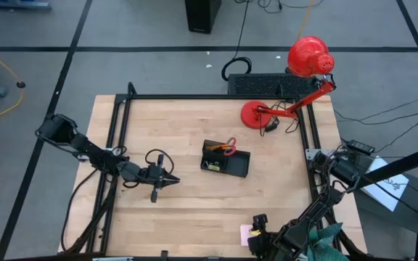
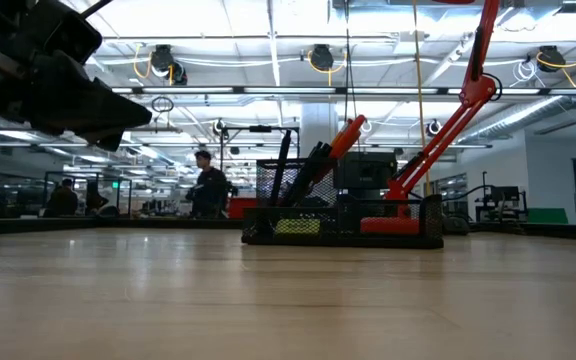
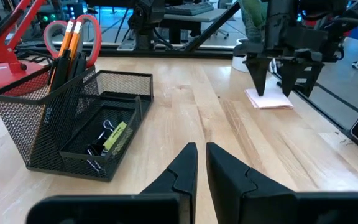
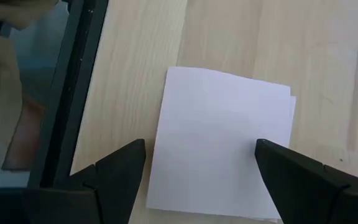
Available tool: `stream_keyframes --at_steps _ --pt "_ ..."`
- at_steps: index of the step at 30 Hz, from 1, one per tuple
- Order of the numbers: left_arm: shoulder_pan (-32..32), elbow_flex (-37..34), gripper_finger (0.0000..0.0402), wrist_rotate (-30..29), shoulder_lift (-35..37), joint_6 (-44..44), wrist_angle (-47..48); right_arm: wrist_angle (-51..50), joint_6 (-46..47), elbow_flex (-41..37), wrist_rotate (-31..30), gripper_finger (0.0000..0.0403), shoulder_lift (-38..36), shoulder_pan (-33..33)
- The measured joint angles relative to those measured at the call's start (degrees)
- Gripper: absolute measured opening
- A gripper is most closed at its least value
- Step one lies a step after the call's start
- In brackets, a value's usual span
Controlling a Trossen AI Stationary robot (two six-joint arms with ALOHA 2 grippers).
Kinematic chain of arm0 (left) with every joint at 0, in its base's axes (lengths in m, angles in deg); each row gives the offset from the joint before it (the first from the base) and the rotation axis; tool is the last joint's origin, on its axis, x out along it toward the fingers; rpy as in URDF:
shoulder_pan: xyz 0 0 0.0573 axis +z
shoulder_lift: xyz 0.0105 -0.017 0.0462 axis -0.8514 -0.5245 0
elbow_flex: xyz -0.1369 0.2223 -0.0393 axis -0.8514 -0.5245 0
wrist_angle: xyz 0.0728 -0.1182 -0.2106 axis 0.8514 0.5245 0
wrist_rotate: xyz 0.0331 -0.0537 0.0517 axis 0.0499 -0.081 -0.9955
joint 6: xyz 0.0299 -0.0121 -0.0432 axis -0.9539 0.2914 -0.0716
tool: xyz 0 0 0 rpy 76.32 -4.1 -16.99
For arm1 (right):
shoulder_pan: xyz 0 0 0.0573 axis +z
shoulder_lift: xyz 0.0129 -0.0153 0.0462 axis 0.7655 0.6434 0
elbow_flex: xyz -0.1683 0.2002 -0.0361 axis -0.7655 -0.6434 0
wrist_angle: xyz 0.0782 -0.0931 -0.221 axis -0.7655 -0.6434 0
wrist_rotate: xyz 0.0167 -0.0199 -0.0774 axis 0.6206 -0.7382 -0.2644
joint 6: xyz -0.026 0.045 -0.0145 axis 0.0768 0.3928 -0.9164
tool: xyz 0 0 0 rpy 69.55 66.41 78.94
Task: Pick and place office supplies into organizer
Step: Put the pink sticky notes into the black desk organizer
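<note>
The black mesh organizer (image 1: 225, 159) stands mid-table and holds orange pencils (image 3: 71, 38), red-handled scissors (image 3: 92, 30), black clips (image 3: 100, 142) and a yellow-green piece (image 3: 115, 134). A pale pink sticky-note pad (image 4: 225, 143) lies flat near the table's front edge (image 1: 246, 233). My right gripper (image 4: 201, 165) is open and points steeply down over the pad, one finger just outside its edge and the other above the pad itself; the left wrist view shows its fingertips (image 3: 260, 86) just above the pad (image 3: 269, 100). My left gripper (image 3: 201, 163) is shut on nothing and points at the organizer from the left (image 1: 167, 180).
A red desk lamp (image 1: 309, 58) stands at the far right on its round base (image 1: 255, 114), with a black slab (image 1: 263, 85) behind it. A black frame rail (image 4: 73, 93) runs along the table edge close to the pad. People stand in the room beyond (image 2: 208, 185).
</note>
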Motion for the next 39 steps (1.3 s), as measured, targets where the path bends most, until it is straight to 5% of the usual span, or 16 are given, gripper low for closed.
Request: stream_keyframes --at_steps 11,27,39 --pt "0.0 0.0 0.0042 0.0 0.0 0.3 0.8 -4.9 4.2 -0.1 -4.0 0.0276 0.1 -1.2" --pt "0.0 0.0 0.0042 0.0 0.0 1.8 0.7 -2.9 5.1 -0.2 -0.8 0.0010 0.2 -1.3" --pt "0.0 0.0 0.0042 0.0 0.0 1.5 0.7 -2.0 0.5 -0.5 -2.9 0.0001 -2.4 -1.5"
